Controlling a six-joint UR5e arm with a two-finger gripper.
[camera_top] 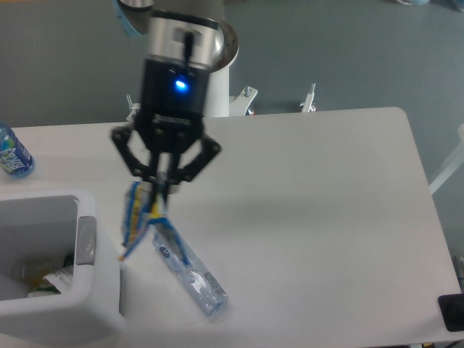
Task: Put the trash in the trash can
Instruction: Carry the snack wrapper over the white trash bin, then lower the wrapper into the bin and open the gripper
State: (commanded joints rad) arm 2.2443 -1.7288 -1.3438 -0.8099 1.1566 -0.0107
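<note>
My gripper (164,190) hangs above the table's left half, shut on the crumpled blue foil wrapper (138,217), which dangles just right of the trash can's rim. The white trash can (101,301) stands at the front left with a grey tab (86,241) on its rim and some litter inside. A crushed clear bluish plastic bottle (190,272) lies flat on the table, right below and to the right of the hanging wrapper.
A blue-labelled water bottle (13,156) stands at the far left edge of the white table (326,210). The arm's white pedestal (210,94) rises behind the table. A dark object (451,312) sits at the front right corner.
</note>
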